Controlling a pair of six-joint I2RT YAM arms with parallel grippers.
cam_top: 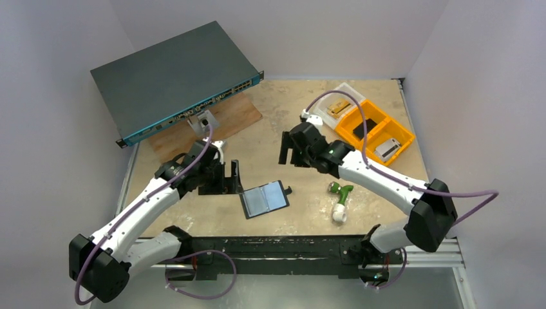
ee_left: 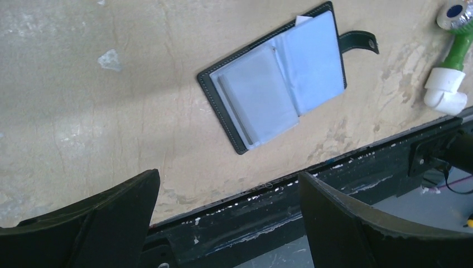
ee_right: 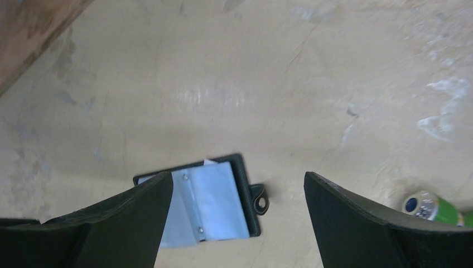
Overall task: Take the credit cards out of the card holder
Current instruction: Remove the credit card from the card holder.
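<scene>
The card holder (cam_top: 264, 199) lies open and flat on the table near the front edge, its black snap strap pointing right. Pale blue-grey plastic sleeves (ee_left: 257, 94) fill both of its halves, and one small white corner pokes out at the far edge. My left gripper (cam_top: 226, 179) hangs open just left of the card holder (ee_left: 223, 106), apart from it, nothing between its fingers. My right gripper (cam_top: 290, 150) is open above and behind the holder. In the right wrist view the card holder (ee_right: 249, 195) lies below, partly behind the left finger (ee_right: 128, 223).
A green-and-white plastic fitting (cam_top: 339, 202) lies right of the holder. An orange tray (cam_top: 360, 138) with small parts and a clear tray (cam_top: 337, 103) stand at the back right. A big dark grey network switch (cam_top: 174, 80) rests on a wooden board (cam_top: 232, 119) at the back left.
</scene>
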